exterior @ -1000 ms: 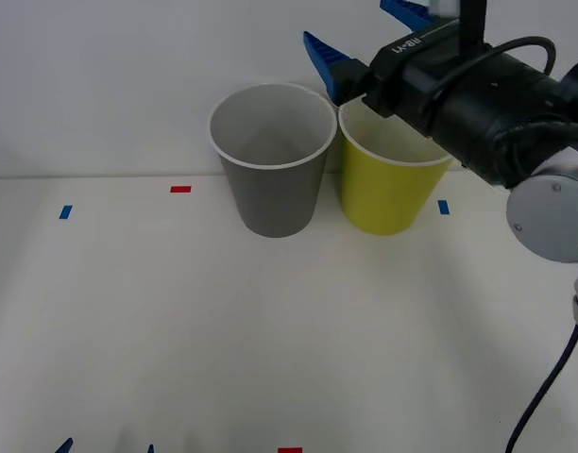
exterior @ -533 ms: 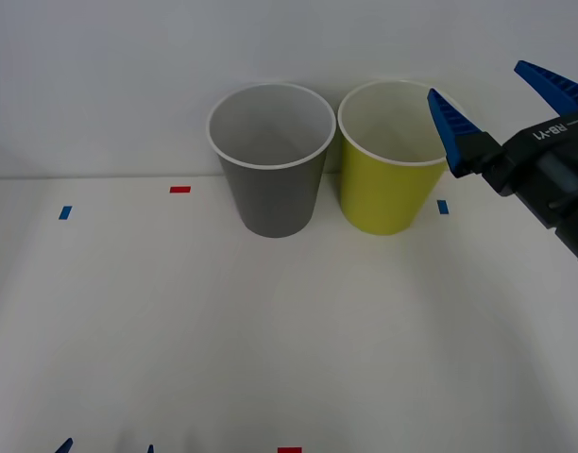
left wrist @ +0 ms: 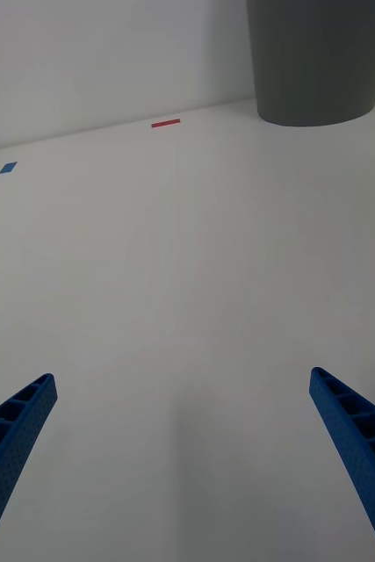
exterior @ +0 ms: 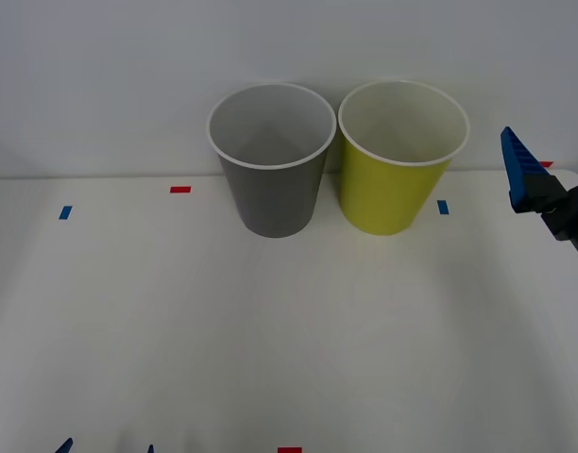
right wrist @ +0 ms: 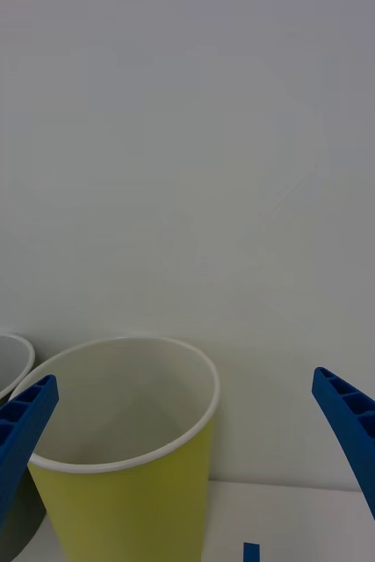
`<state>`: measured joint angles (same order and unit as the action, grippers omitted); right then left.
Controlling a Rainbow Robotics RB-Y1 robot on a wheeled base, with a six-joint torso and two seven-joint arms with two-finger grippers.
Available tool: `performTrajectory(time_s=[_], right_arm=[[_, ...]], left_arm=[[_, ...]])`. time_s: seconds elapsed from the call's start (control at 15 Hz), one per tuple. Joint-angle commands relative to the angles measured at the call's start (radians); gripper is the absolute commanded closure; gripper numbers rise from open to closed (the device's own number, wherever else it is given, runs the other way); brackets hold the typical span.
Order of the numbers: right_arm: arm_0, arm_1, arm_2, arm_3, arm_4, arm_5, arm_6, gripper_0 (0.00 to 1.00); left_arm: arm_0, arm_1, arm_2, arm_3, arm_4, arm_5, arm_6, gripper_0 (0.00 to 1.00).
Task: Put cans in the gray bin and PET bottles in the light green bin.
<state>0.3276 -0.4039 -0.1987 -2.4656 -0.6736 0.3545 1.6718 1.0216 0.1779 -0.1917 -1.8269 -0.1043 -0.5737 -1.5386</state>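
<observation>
Desk [exterior: 270, 321], white, as I see it from the operator station: the gray bin [exterior: 272, 159] stands upright near the far edge, about midway along it, white rim, pale inside, nothing that I can make out within. The light green bin [exterior: 400, 156] stands upright just beside it toward the right edge, rims nearly touching, same shape, inside pale, with no contents I can make out. Right gripper [right wrist: 187, 474]: raised at the desk's right edge, beside the light green bin and apart from it, jaws spread wide and holding nothing; its wrist view looks across the light green bin's rim with the gray bin's rim at the side. Left gripper [left wrist: 183, 465]: low over the desk's near edge toward the left corner, jaws wide open, empty, facing the gray bin's base well away. Small tape marks on the desk: red mark [exterior: 180, 189] and blue mark [exterior: 65, 212] toward the far left, blue mark [exterior: 443, 207] right of the light green bin, red mark [exterior: 289, 450] at the near edge.
</observation>
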Motion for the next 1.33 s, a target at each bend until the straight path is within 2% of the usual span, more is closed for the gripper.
performTrajectory(time_s=[0.07,0.4,0.6,0.8,1.0,1.33], right_arm=[[0.007,-0.013,-0.005,0.005,0.009,0.0,0.0,0.0],[0.039,0.004,0.004,0.005,0.022,0.001,0.009,0.0],[0.059,0.092,0.018,0.005,0.028,0.001,0.037,0.0],[0.07,0.112,0.044,0.007,0.108,-0.006,0.042,0.0],[0.139,0.125,0.114,0.097,0.206,-0.201,0.042,0.0],[0.349,0.117,0.19,0.126,0.235,-0.348,0.049,0.0]], left_arm=[[0.0,0.0,0.0,0.0,0.0,0.0,0.0,0.0],[0.0,0.0,0.0,0.0,0.0,0.0,0.0,0.0],[0.0,0.0,0.0,0.0,0.0,0.0,0.0,0.0],[0.0,0.0,0.0,0.0,0.0,0.0,0.0,0.0],[0.0,0.0,0.0,0.0,0.0,0.0,0.0,0.0],[0.0,0.0,0.0,0.0,0.0,0.0,0.0,0.0]])
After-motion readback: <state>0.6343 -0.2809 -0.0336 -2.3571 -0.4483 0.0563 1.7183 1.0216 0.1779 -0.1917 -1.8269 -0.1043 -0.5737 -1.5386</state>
